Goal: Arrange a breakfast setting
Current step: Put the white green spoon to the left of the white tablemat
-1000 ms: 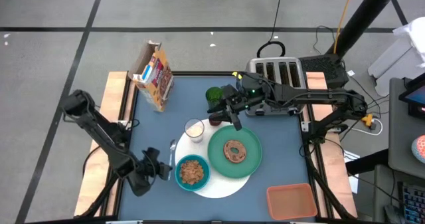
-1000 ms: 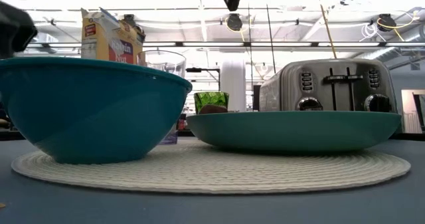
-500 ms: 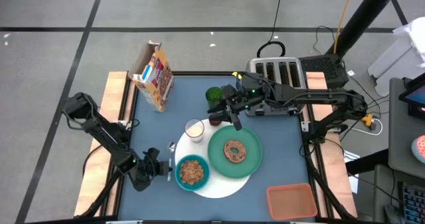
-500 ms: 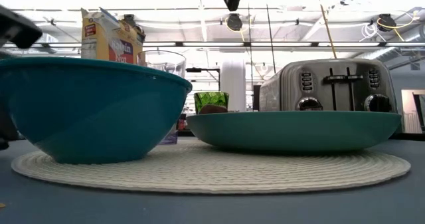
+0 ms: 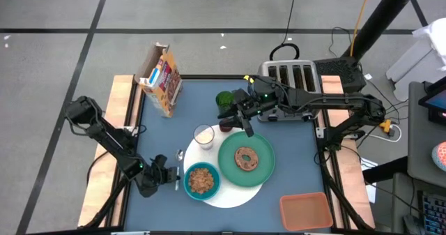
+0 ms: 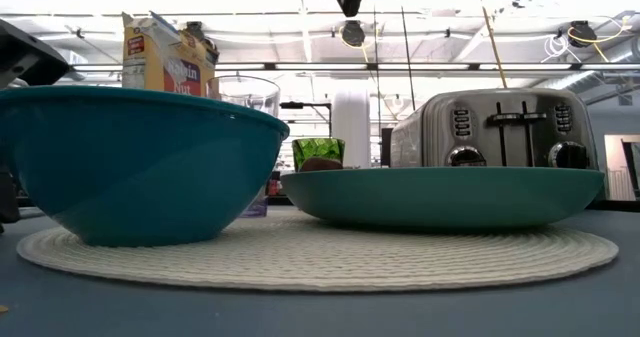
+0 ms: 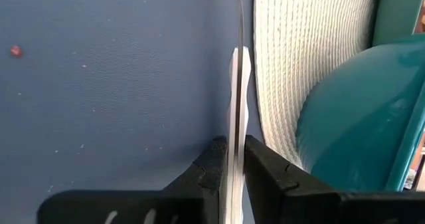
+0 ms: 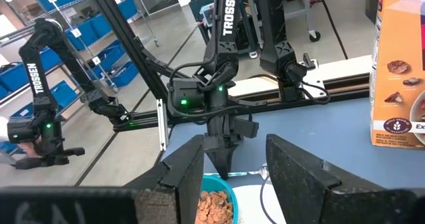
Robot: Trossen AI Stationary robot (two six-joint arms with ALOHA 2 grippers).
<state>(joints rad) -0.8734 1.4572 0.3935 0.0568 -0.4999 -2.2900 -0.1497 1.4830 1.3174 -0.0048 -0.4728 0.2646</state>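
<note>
A white round mat (image 5: pixel 233 192) carries a teal bowl (image 5: pixel 202 180) of cereal and a green plate (image 5: pixel 259 171) with a brown bagel (image 5: pixel 245 158). A milk glass (image 5: pixel 203 135) stands at the mat's far edge. A green cup (image 5: pixel 224 98) and a dark red fruit (image 5: pixel 226 125) stand farther back. A spoon (image 5: pixel 178 164) lies along the mat's left edge. My left gripper (image 5: pixel 171 176) is shut on the spoon, left of the bowl. My right gripper (image 5: pixel 247 126) is open and empty, above the plate's far edge. My left gripper pinches the spoon's handle (image 7: pixel 234 127) between its two fingers (image 7: pixel 214 159). The fingers lie along the handle, and the spoon stands on its edge between them. The spoon runs on past the fingertips beside the mat's edge (image 7: pixel 279 84). Whether it rests on the table, I cannot tell.
A cereal box (image 5: pixel 162 78) stands at the far left. A silver toaster (image 5: pixel 294 77) stands at the far right. An orange-brown tray (image 5: pixel 305 211) lies at the near right corner. Bare blue table (image 5: pixel 157 137) lies left of the mat.
My left gripper has gone down toward the table and a little toward the bowl.
</note>
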